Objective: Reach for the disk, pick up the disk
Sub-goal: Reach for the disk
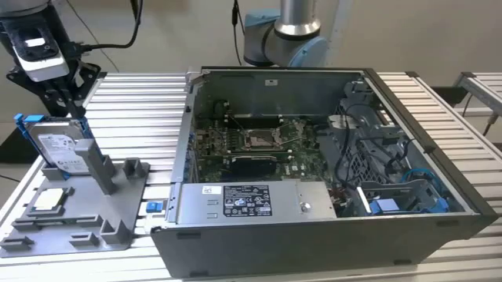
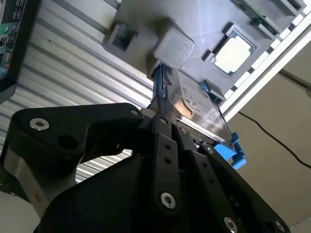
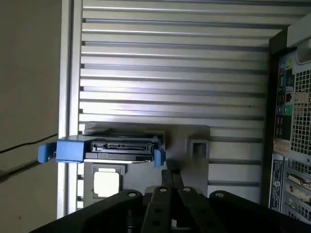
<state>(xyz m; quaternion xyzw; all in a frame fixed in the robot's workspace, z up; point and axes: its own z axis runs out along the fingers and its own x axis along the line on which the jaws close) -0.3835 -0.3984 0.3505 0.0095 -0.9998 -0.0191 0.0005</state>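
The disk [image 1: 56, 144] stands upright on its edge in a slot of the grey holder [image 1: 79, 226] at the exterior view's left. It is silver-grey with a white label and blue side rails. My gripper [image 1: 74, 111] hangs just above its upper corner on the side toward the computer case. In both wrist views the two black fingers lie close together, with no gap showing between them. Their tips [image 2: 158, 109] sit right at the blue rail of the disk [image 2: 199, 104]. In the first wrist view the gripper [image 3: 171, 177] is beside the blue end of the disk [image 3: 119, 145]. The tips do not pinch the rail.
A small square silver chip [image 1: 49, 200] lies in a pocket of the holder, in front of the disk. A grey post [image 1: 98, 164] of the holder rises right beside the disk. The open computer case [image 1: 314, 176] stands at the exterior view's right, on the ribbed metal table [image 1: 133, 111].
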